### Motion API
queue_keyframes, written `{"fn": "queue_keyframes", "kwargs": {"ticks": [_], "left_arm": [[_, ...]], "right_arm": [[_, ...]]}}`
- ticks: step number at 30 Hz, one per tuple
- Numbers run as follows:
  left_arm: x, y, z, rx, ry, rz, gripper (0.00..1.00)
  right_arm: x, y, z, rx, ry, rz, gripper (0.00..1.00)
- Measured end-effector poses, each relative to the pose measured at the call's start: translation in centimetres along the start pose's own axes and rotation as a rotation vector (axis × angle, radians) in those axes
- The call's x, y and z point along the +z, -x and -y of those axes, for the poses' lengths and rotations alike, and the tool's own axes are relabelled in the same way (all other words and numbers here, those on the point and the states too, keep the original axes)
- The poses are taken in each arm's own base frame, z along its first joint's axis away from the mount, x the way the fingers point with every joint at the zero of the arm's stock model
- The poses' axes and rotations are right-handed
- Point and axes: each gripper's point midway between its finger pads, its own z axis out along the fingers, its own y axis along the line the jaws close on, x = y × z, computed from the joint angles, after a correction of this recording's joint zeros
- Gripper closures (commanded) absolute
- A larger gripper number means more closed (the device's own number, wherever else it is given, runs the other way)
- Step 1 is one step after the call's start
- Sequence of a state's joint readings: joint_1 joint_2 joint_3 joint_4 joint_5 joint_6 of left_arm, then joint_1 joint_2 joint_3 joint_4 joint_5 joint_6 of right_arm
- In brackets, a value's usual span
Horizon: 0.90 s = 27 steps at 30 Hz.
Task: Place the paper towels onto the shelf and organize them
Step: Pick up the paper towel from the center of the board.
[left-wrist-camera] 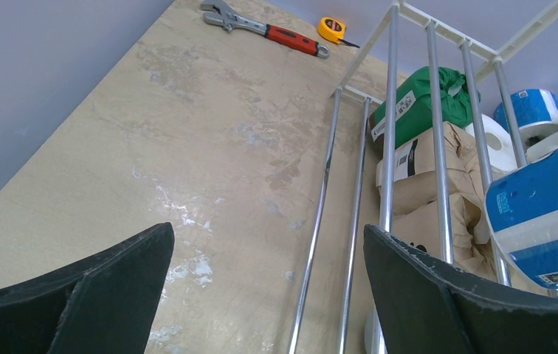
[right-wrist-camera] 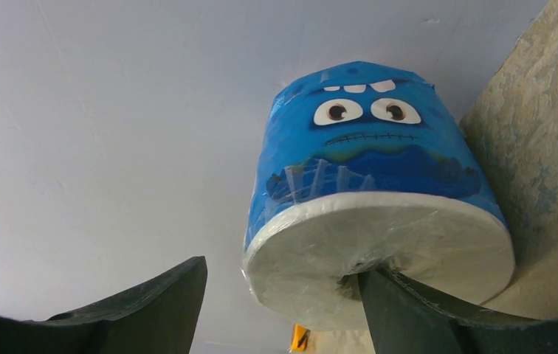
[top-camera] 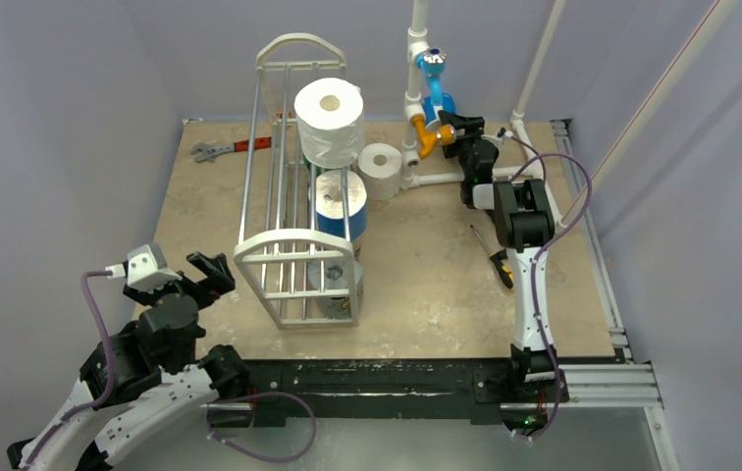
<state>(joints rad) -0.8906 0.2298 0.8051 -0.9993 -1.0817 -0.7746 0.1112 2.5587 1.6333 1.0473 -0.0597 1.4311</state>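
The shelf [top-camera: 293,257] stands left of centre on the table, and its silver rods [left-wrist-camera: 390,133] show in the left wrist view. A big white roll [top-camera: 329,120] sits on its top and a blue-white roll [top-camera: 341,204] under that. Behind the rods lie a green roll [left-wrist-camera: 418,103] and tan rolls [left-wrist-camera: 427,173]. A small white roll [top-camera: 381,171] stands on the table to the shelf's right. My left gripper [top-camera: 206,276] is open and empty, left of the shelf's near end. My right gripper [right-wrist-camera: 280,269] is open, with one finger in the core of a blue monster-face roll [right-wrist-camera: 368,155].
A red-handled wrench [top-camera: 235,147] and a yellow tape measure [left-wrist-camera: 330,29] lie at the back left. A screwdriver [top-camera: 493,257] lies right of centre. The white pipe frame [top-camera: 416,98] with blue and orange fittings stands at the back by my right gripper [top-camera: 457,128].
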Motion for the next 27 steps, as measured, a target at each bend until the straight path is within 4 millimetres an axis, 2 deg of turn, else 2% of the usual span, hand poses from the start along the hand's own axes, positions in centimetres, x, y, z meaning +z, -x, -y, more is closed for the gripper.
{"fn": "queue_keyframes", "kwargs": {"ticks": [1, 9, 12, 15, 18, 21, 24, 27], "left_arm": [[0.0, 0.0, 0.0, 0.002, 0.001, 0.000, 0.00], [0.1, -0.2, 0.1, -0.001, 0.006, -0.004, 0.00], [0.1, -0.3, 0.0, -0.007, 0.009, -0.008, 0.00], [0.1, -0.4, -0.1, -0.014, 0.011, -0.012, 0.00], [-0.1, -0.6, -0.3, -0.028, 0.010, -0.017, 0.00], [-0.4, -0.6, -0.8, -0.071, -0.005, -0.020, 0.01], [-0.9, -0.4, -1.3, -0.130, -0.029, -0.014, 0.01], [-1.4, -0.3, -1.9, -0.194, -0.055, -0.005, 0.02]], "right_arm": [[0.2, 0.0, 0.1, 0.001, 0.001, 0.002, 0.28], [0.7, 0.1, 1.3, 0.013, -0.018, 0.014, 0.64], [0.7, 0.2, 0.9, 0.017, -0.005, 0.018, 0.71], [0.1, 0.3, 1.0, 0.016, 0.000, 0.025, 0.75], [-1.0, 0.3, 0.7, 0.010, -0.015, 0.026, 0.77], [-3.1, 0.5, 0.1, -0.003, -0.054, 0.030, 0.77], [-5.7, 0.6, -1.2, -0.022, -0.089, 0.030, 0.79], [-8.3, 0.8, -3.6, -0.049, -0.106, 0.026, 0.80]]}}
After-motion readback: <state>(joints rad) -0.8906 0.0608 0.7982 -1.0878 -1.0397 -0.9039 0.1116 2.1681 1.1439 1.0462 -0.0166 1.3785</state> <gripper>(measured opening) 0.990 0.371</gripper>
